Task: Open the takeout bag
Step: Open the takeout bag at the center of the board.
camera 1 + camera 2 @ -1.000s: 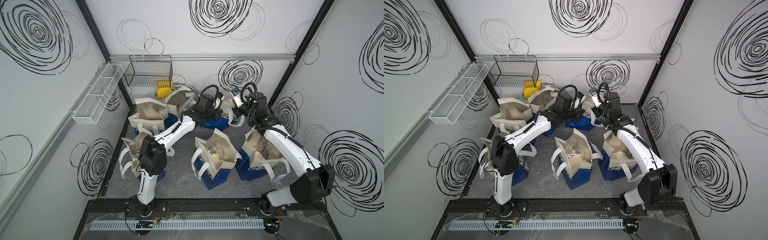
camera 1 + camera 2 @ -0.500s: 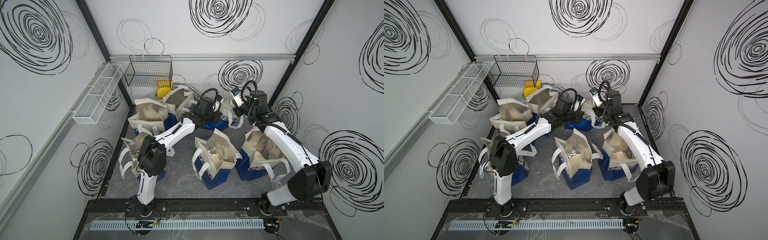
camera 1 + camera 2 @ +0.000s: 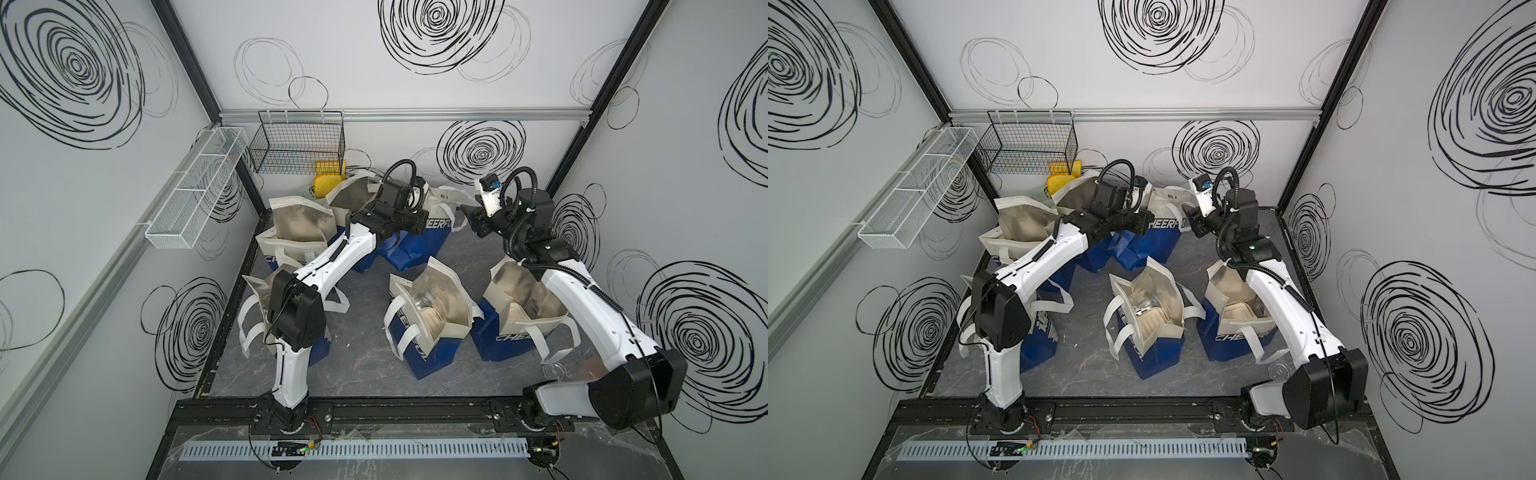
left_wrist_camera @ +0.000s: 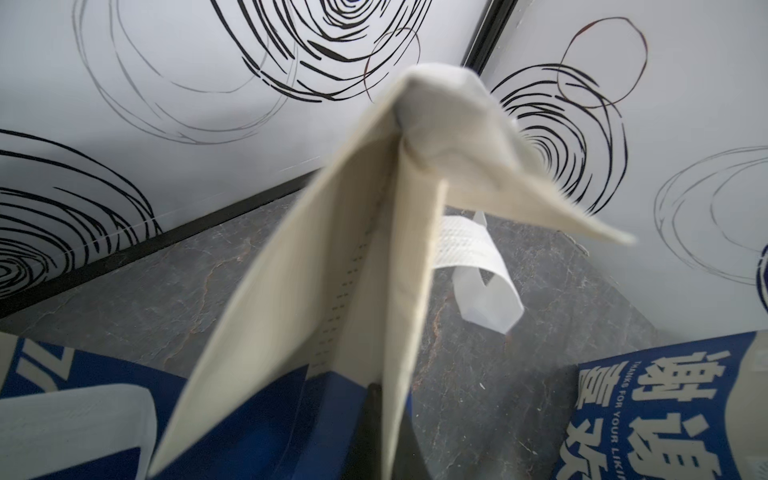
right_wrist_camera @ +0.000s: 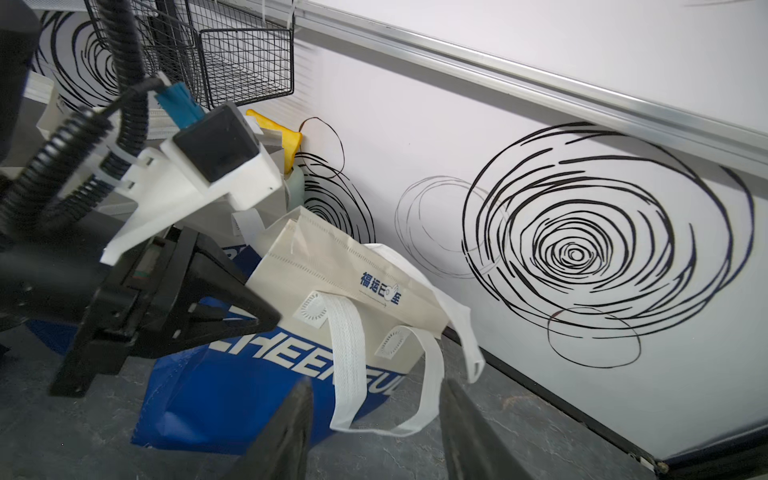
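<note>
The takeout bag [image 3: 409, 249] [image 3: 1154, 243], blue with a cream top and white handles, stands at the back middle of the floor. My left gripper [image 3: 422, 220] [image 3: 1144, 222] is shut on its cream top edge. In the left wrist view that cream top [image 4: 324, 249] runs folded away from the left gripper [image 4: 388, 415]. My right gripper [image 3: 473, 220] [image 3: 1192, 224] hangs open just right of the bag, holding nothing. In the right wrist view the right gripper [image 5: 377, 382] frames a white handle loop [image 5: 349, 365], and the left gripper [image 5: 266, 320] pinches the bag [image 5: 257, 386].
Several other bags stand open: one in the middle [image 3: 428, 307], one under my right arm [image 3: 523, 307], two at the back left [image 3: 299, 228]. A black wire basket [image 3: 299, 145] and a white mesh rack [image 3: 195, 191] hang on the walls. A yellow thing [image 3: 326, 178] lies in the back corner.
My right gripper's jaws have gone from shut to open beside the bag's top. The left gripper keeps its hold and has moved a little to the left, drawing the bag with it.
</note>
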You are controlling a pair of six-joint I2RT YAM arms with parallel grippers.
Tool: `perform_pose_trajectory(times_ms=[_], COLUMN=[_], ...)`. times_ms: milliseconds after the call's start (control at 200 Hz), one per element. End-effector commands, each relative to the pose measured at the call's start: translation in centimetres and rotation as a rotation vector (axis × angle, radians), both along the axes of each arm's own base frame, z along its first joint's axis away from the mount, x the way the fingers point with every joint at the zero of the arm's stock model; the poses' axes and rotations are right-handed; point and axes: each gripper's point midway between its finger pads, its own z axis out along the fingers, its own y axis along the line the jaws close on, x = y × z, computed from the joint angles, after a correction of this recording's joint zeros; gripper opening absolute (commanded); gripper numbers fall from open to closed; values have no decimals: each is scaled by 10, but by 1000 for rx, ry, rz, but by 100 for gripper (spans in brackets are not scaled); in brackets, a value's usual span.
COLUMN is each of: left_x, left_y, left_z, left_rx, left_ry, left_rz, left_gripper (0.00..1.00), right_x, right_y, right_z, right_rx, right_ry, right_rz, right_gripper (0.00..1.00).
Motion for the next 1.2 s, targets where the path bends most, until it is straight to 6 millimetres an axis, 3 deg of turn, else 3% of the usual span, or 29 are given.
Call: perform_pose_trajectory(times_ms=[0,400,595,890,1190], left_x=[-9,-21,-25,-32,-36], left_y=[-5,-6,-8,-12,-12], left_z=[31,46,52,53,60], left_rx=[-58,-56,-54,-28,-19], left_ry=[-24,-57,-72,-86,-108], left_rz=[-25,-51,-60,-72,-74], left_gripper=[0,0,0,0,0], right_x=[-3,14,26,40,50], right_y=[18,52,51,50,46], right_z=[9,-15,-20,-7,-8], right_rx=[21,-63,-83,-70,-97], right_ry=[-45,-53,-71,-125,-143], right_rz=[71,115,50,-1,-48], right_gripper=[51,54,54,50,46])
